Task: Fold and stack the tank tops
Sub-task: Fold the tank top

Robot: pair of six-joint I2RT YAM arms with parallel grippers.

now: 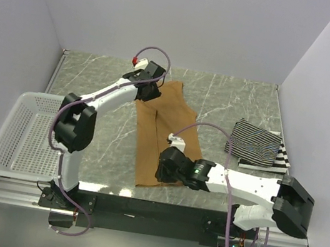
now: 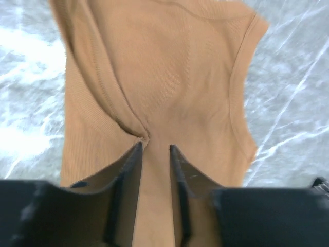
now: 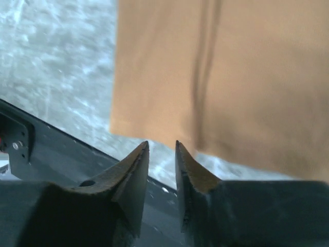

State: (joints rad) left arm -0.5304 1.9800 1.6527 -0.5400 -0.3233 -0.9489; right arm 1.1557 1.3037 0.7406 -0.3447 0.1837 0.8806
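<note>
Down the middle of the marble surface (image 1: 232,103), seen from above, the plain tan-brown tank top (image 1: 149,140) lies stretched from near the far edge to the near edge. The left pincer (image 1: 148,92) is at its far end and the right pincer (image 1: 161,166) at its near end. Against the right edge, the thin-striped tank top (image 1: 254,141) lies folded on the wide-striped tank top (image 1: 281,159). A white mesh basket (image 1: 24,131) hangs off the left edge.

In the left wrist view, the left pincer (image 2: 155,149) hovers low over the tan-brown tank top (image 2: 169,77), its jaws slightly spread, with flat cloth showing through the gap. A small pucker of fabric sits at one fingertip (whether they touch is unclear).

In the right wrist view, the right pincer (image 3: 161,145) has its jaws parted by a narrow gap with nothing between them. It is just short of the hem of the tan-brown tank top (image 3: 231,77), above the near edge.
</note>
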